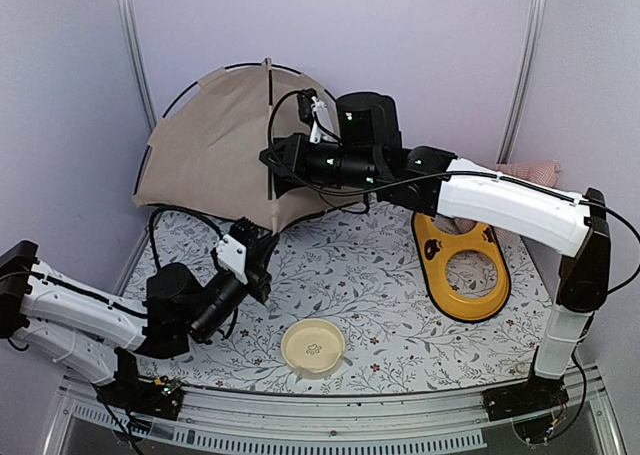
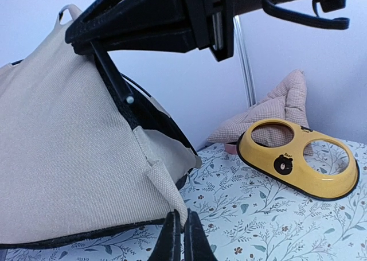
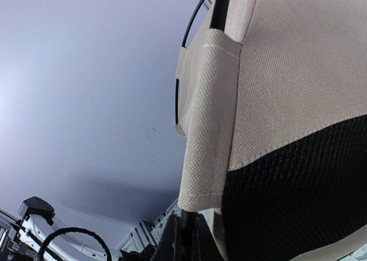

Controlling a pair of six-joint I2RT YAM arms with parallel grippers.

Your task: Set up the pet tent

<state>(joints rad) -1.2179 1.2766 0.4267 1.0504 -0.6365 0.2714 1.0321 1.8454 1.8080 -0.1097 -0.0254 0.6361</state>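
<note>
Floral mat | left gripper, right gripper both clamp pet tent | cream bowl only overhead

Tent back-left (feeder right)

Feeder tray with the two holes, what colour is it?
The feeder tray is yellow with a black base edge, clearest in the left wrist view.

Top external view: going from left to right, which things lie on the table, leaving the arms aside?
First the tent, then the bowl, the feeder tray, the cushion.
</note>
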